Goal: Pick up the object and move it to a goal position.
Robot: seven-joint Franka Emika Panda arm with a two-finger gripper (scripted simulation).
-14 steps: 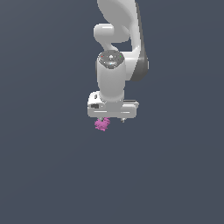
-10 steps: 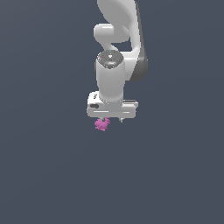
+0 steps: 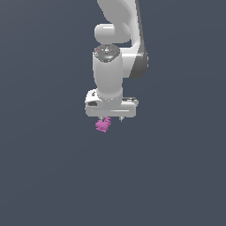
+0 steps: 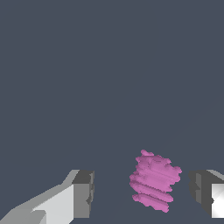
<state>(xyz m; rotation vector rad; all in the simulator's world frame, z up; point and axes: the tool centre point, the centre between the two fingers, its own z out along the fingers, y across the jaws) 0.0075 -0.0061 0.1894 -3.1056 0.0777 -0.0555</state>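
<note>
The object [image 3: 103, 126] is a tiny magenta-pink ridged blob just under the white gripper [image 3: 113, 119] in the exterior view. In the wrist view the object [image 4: 154, 181] lies between the two fingers [image 4: 83, 192], closer to one of them, with a gap on each side. The gripper [image 4: 142, 192] is open and touches nothing. The fingertips reach down to about the object's top in the exterior view. Only the short finger ends show below the hand there.
The white arm [image 3: 117, 66] rises straight above the hand. All around is a plain dark grey-blue surface [image 3: 53, 176] with no other objects or edges in view.
The hand has edged slightly toward the exterior view's left and the wrist above it has turned a little. The object has not moved.
</note>
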